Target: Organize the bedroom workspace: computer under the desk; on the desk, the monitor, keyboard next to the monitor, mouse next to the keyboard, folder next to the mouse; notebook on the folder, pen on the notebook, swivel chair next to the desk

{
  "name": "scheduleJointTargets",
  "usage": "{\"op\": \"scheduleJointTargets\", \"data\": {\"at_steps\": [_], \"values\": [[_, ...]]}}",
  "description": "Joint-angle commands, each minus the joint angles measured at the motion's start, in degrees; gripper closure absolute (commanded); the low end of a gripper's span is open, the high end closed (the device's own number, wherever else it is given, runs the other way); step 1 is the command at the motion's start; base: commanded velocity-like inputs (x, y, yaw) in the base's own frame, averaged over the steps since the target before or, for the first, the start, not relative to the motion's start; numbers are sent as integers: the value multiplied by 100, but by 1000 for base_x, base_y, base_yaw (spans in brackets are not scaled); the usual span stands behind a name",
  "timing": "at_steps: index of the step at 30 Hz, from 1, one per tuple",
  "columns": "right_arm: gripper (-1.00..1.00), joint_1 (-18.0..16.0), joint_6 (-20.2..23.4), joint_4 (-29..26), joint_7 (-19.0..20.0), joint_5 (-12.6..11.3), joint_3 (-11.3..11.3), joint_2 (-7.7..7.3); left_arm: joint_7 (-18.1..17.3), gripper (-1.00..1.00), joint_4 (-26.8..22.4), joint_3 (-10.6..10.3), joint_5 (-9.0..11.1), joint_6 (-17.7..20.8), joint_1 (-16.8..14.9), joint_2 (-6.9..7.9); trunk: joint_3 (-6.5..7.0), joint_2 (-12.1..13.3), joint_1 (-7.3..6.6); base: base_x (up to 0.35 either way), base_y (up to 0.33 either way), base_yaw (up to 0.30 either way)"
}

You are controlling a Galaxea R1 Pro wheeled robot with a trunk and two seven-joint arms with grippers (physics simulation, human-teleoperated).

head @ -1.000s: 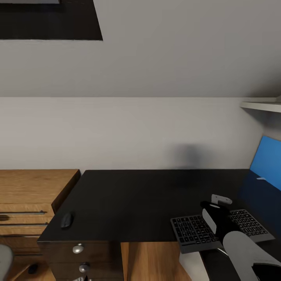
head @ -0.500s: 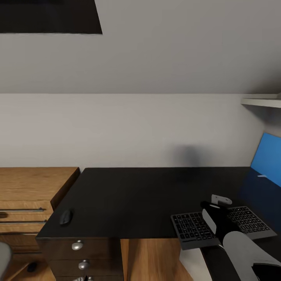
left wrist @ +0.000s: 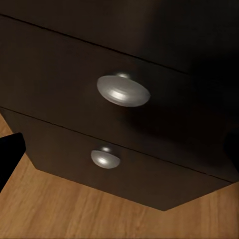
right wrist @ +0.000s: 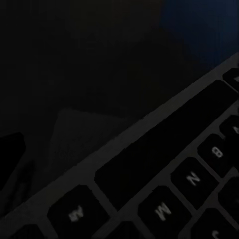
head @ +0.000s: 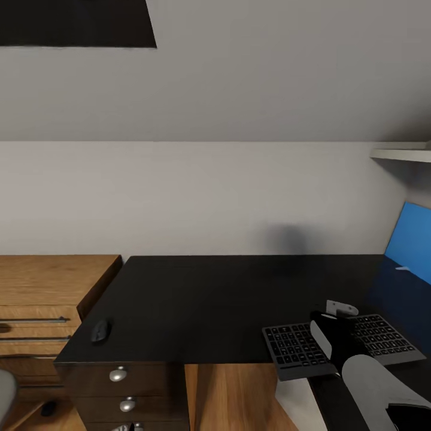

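Observation:
The dark keyboard lies at the front right of the black desk, its near left corner past the desk's front edge. My right gripper hovers over the keyboard's far edge. In the right wrist view the keys show very close, with one dark finger far out at the side, so that gripper looks open. The small black mouse sits near the desk's front left corner. My left gripper is open in front of the desk's drawers, facing a silver knob.
A light wooden drawer cabinet adjoins the desk on the left. A blue wall panel and a white shelf are at the right. A grey padded edge shows at the bottom left above the wooden floor.
The whole picture has shifted a little, so the camera moved. The keyboard and mouse stay put on the desk. My right gripper has drawn slightly back over the keyboard.

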Motion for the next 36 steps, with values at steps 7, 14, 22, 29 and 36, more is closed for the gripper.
{"op": "scheduleJointTargets", "data": {"at_steps": [7, 14, 22, 29, 36], "values": [[-100, -2, 43, -12, -28, 41, 9, 4, 36, -100, -1, -38, 49, -24, -4, 21, -6, -3, 0, -5, 0, 0], [-100, -2, 44, -12, -29, 51, 15, 4, 38, -100, -1, -28, 68, -24, -4, 31, -6, -3, 0, -153, 0, 0], [-100, -2, 44, -12, -28, 58, 16, 4, 39, -100, -1, -25, 75, -24, -4, 33, -6, -3, 0, -119, 0, 0], [-100, -2, 44, -12, -28, 53, 164, 4, 46, -100, -1, -22, 81, -24, -4, 33, -6, -3, 0, -120, 0, 0], [-100, -2, 44, -12, -29, 52, 216, 4, 46, -100, -1, -22, 81, -24, -4, 33, -6, -3, 0, -43, 0, 0]]}}
